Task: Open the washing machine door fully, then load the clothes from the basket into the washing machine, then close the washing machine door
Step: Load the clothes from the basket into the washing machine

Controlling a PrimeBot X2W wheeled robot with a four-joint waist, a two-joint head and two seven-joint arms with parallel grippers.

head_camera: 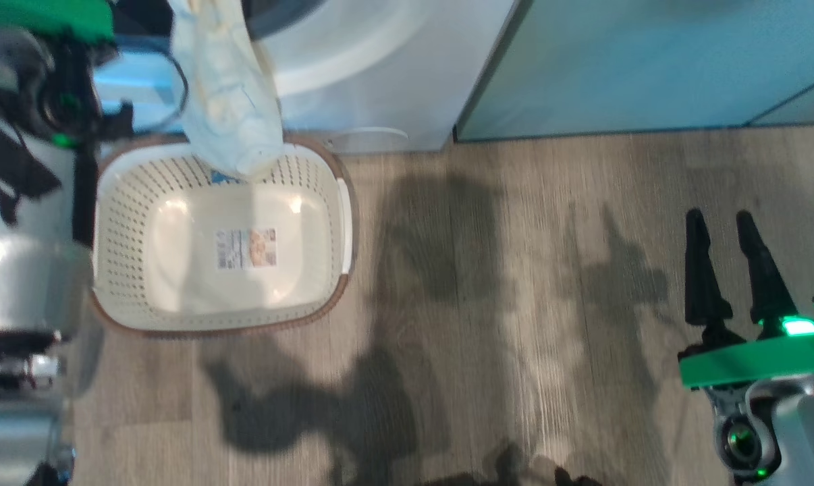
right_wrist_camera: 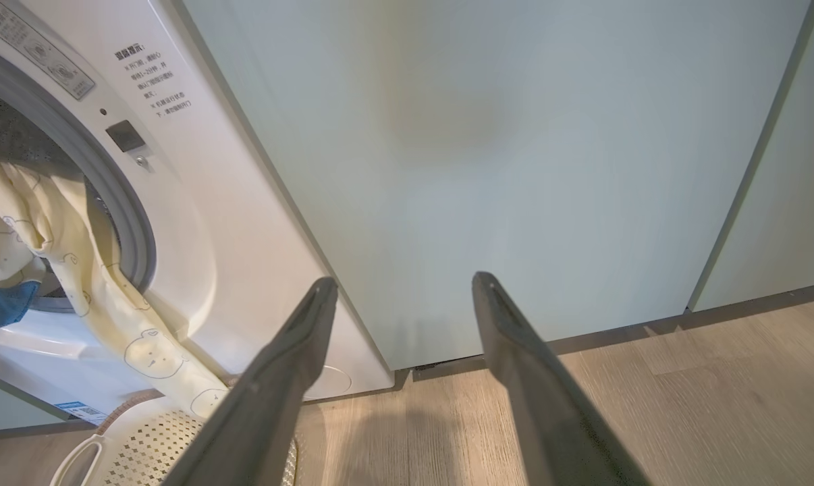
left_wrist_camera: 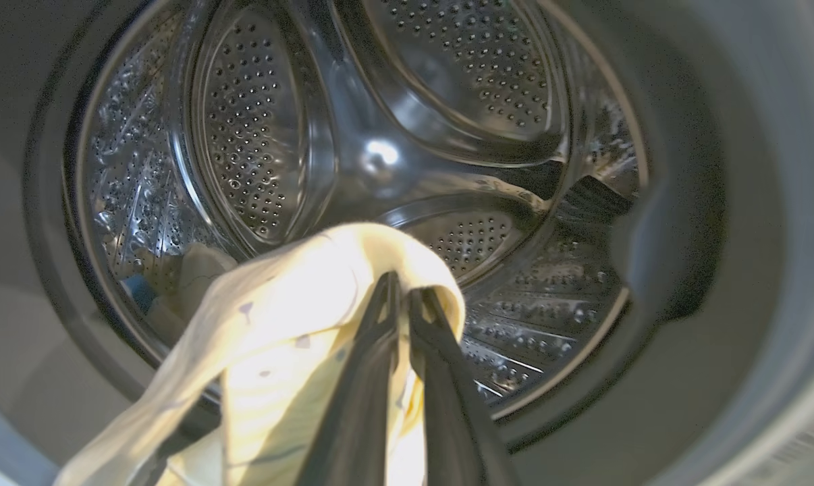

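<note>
Two labels carry print. A sticker (head_camera: 246, 248) on the bottom of the basket (head_camera: 127, 223) has small text and a picture, both too blurred to read. Lines of Chinese characters (right_wrist_camera: 154, 81) on the front of the washing machine (right_wrist_camera: 198, 223) are too small to make out. A strip sticker (right_wrist_camera: 36, 50) with round symbols runs beside the grey door seal (right_wrist_camera: 127, 216), and a blue sticker (right_wrist_camera: 76, 408) sits low on the machine's front.

One pale yellow garment (right_wrist_camera: 76, 270) with faint bear outlines and a bright blue trim piece (right_wrist_camera: 2, 307) hangs out of the machine's mouth and down its white front. Its lower end reaches the basket's far rim. The left gripper (left_wrist_camera: 403, 287) is clenched on a fold of this garment, fingers pressed together, at the mouth of the perforated steel drum (left_wrist_camera: 380, 101). Low at the drum's left is a pale shape (left_wrist_camera: 177, 277) with a blue patch; I cannot tell whether it is cloth or a reflection. The right gripper (head_camera: 719, 219) is released, fingers spread and grasping nothing, well apart from the basket.

The basket is cream with perforated sides and a brown rim, and it stands just in front of the machine on a grey-brown wood-plank floor (head_camera: 515, 304) crossed by dark shadows. A pale green cabinet (right_wrist_camera: 515, 135) stands directly beside the machine.
</note>
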